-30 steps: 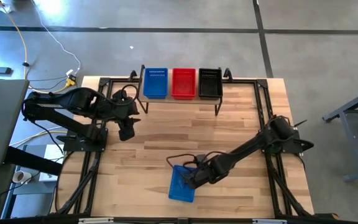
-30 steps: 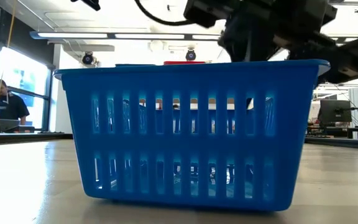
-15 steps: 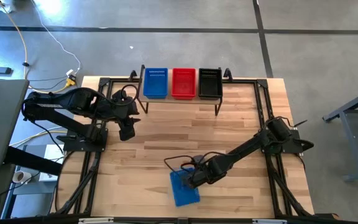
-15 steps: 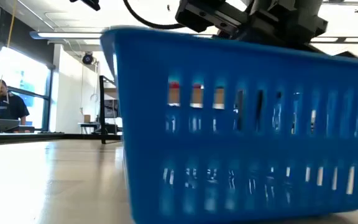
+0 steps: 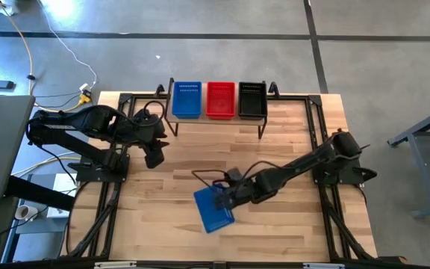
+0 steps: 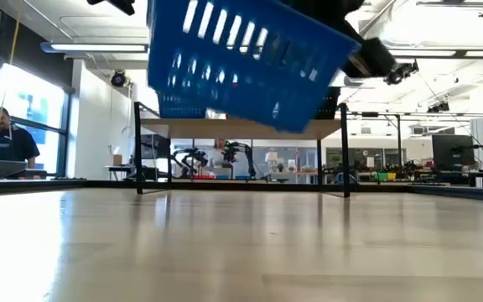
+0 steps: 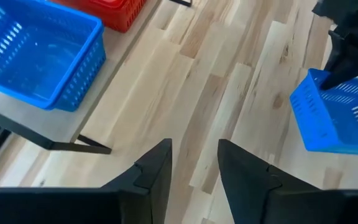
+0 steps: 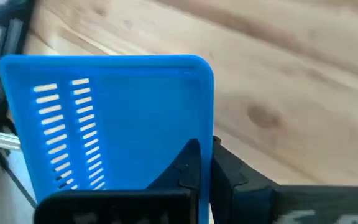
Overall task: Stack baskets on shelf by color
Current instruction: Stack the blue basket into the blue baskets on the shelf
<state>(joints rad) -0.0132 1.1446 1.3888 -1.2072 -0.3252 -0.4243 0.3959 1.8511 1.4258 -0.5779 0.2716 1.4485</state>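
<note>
Lifted off the table, blue basket [image 5: 214, 210] hangs tilted in right tool [image 5: 225, 196].

Right gripper [image 5: 225, 196]: was open over the basket rim a second ago, now clamped shut on the rim of the blue basket [image 5: 213, 209].
Blue basket: was flat on the table [image 5: 275, 232], now lifted clear of it and tilted, seen hanging high in the low view [image 6: 246, 63].
Basket position: shifted a bit toward the left side and toward the shelf [image 5: 219, 120], rotated.
Right arm: stretched further out over the table than before.
</note>
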